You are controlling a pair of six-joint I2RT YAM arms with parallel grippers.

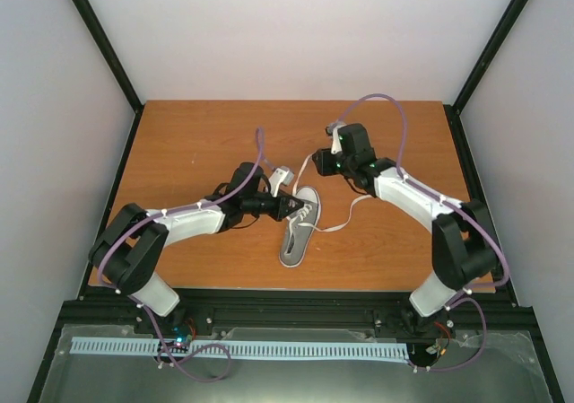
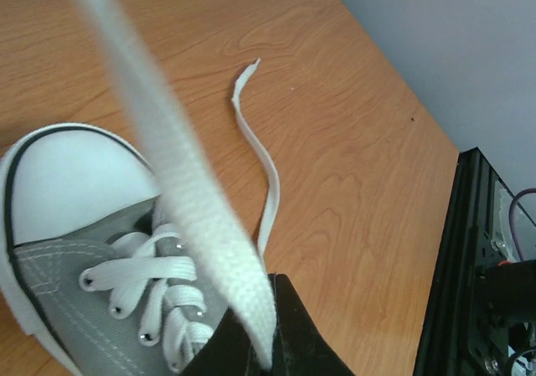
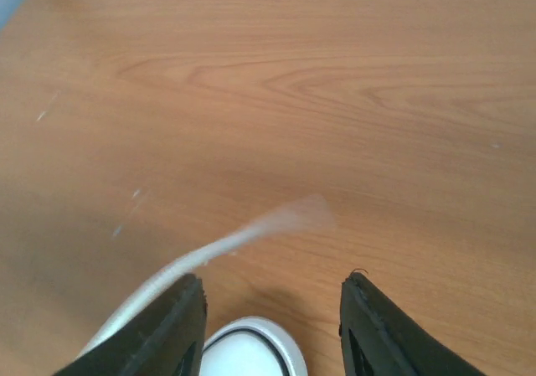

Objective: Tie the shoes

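The grey sneaker (image 1: 297, 231) with a white sole lies mid-table, toe cap pointing away from the arms. My left gripper (image 1: 285, 207) is at the shoe's left side, by the eyelets, and is shut on one white lace (image 2: 180, 167). That lace runs up and out of the left wrist view from the pinched jaws (image 2: 270, 330). The toe cap (image 2: 71, 188) and the laced eyelets (image 2: 159, 288) show beside it. The other lace (image 2: 261, 154) lies loose on the table. My right gripper (image 1: 325, 162) is open just beyond the toe. A blurred lace end (image 3: 251, 235) passes its left finger (image 3: 167, 334), and the toe cap (image 3: 249, 355) lies below.
The wooden table (image 1: 197, 143) ends at a black frame rail (image 2: 469, 259) on the right. Grey walls stand on three sides. A lace strand (image 1: 352, 213) trails on the table to the shoe's right.
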